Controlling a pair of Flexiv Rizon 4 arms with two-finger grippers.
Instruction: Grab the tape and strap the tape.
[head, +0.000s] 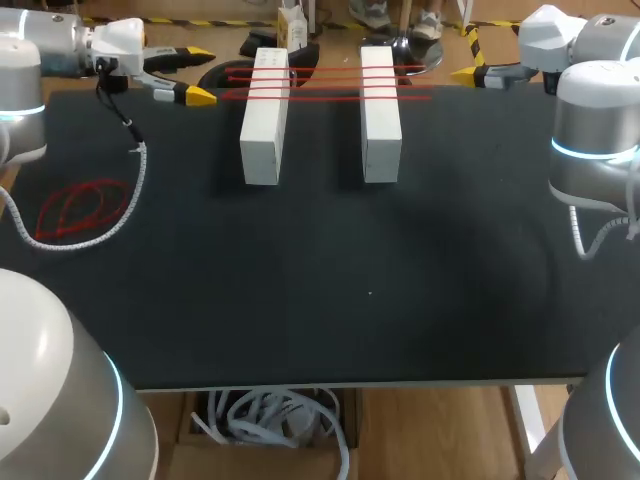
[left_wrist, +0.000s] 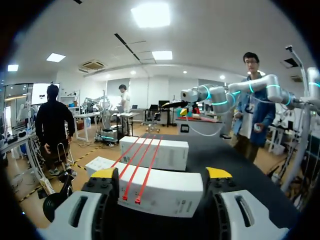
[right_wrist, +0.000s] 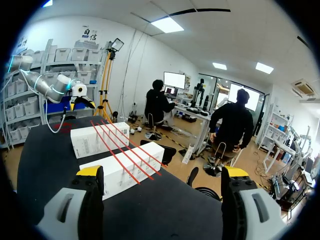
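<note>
Two white blocks (head: 264, 115) (head: 380, 112) stand side by side at the back of the black table. Several red tape strands (head: 330, 82) lie stretched across their far ends. A loose bundle of red tape (head: 80, 208) lies at the table's left edge. My left gripper (head: 198, 74) hovers open just left of the strands' ends, holding nothing; in its wrist view the near block (left_wrist: 160, 190) and the strand ends (left_wrist: 131, 196) lie ahead of the left gripper (left_wrist: 161, 175). My right gripper (head: 466, 73) hangs open right of the blocks, with the blocks (right_wrist: 122, 170) ahead of the right gripper (right_wrist: 162, 172).
A white coiled cable (head: 135, 185) from my left arm droops onto the table beside the loose tape. The black tabletop (head: 330, 290) stretches from the blocks to the front edge.
</note>
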